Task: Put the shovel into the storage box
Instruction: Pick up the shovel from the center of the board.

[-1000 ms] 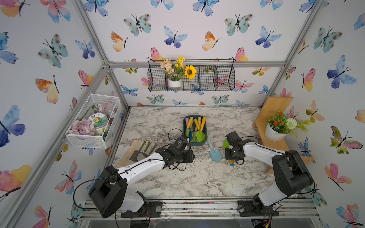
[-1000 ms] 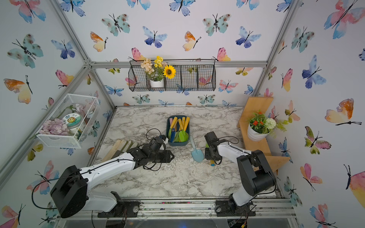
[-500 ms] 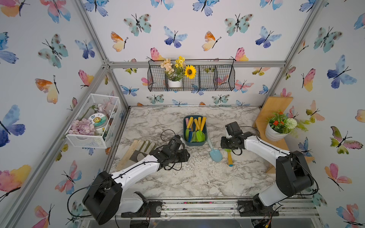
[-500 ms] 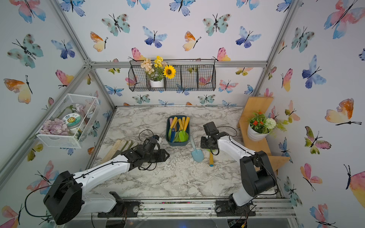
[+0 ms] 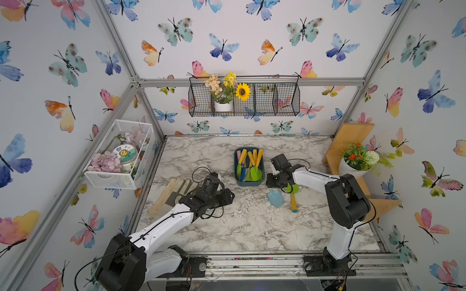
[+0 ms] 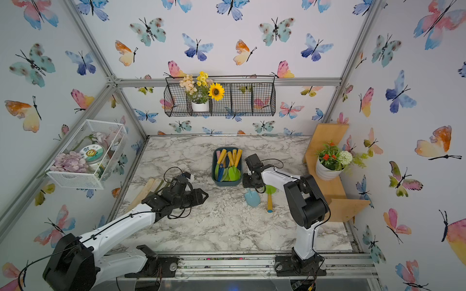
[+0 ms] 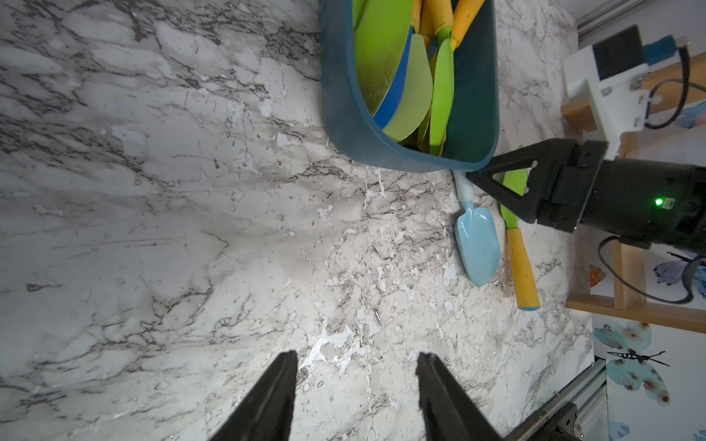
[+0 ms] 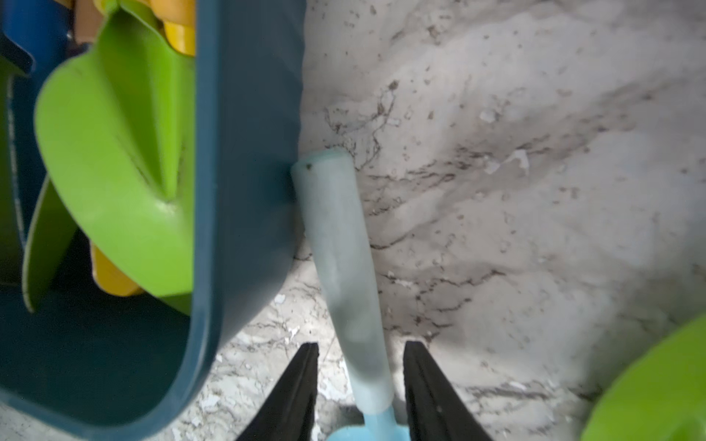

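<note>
**Shovel not yet lifted, fingers poised around its handle**

The storage box point(image 5: 236, 163) sits near the middle of the surface point(image 5: 252, 226) and already holds several green and blue shovels with yellow handles. The job is not finished. In both top views a light blue shovel point(image 5: 275, 197) lies flat on the surface at about 5 o'clock from the box, blade toward the robot. In the right wrist view its handle end seems to touch the box's outer wall. A green tool with a yellow handle point(image 5: 293, 201) lies just beside it at 3 o'clock, also outside the box.

The right gripper point(image 8: 361, 347) is low over the blue shovel. Its fingers point(image 8: 301, 382) are apart, one on each side of the handle with a gap on both sides, so nothing is gripped. The left gripper point(image 7: 355, 357) hovers over bare surface at about 8 o'clock from the box, fingers apart and empty.

What appears left is closing on the handle, lifting the shovel over the low wall and releasing it inside.
</note>
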`<state>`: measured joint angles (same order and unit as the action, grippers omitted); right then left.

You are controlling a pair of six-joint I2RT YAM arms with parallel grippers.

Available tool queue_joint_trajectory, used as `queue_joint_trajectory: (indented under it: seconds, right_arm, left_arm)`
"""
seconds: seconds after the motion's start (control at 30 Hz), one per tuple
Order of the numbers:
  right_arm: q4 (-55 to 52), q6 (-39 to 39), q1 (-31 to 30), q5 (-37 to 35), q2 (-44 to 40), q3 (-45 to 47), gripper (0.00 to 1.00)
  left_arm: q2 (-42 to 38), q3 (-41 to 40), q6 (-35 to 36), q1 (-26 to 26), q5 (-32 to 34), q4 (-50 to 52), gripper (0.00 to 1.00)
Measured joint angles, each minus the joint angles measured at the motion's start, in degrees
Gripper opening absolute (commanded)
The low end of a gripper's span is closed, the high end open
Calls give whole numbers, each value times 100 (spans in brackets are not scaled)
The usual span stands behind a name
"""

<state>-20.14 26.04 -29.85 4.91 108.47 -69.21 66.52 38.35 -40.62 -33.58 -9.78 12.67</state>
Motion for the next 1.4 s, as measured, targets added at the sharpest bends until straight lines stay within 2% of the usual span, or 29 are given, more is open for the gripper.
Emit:
queue_joint_trajectory:
  seconds: [0.8,1.1,1.4]
  right_arm:
    - [2,-42,-37,-168,214,-37,36]
    - [-28,-120,-37,-251,229,-50,22]
    - [-376,-125,-37,-472,-144,-50,21]
  left_arm:
    - [-4,-2,-37,11,-61,0,55]
    - [-4,-2,-37,11,-61,0,55]
    - [20,0,-35,11,-61,-7,55]
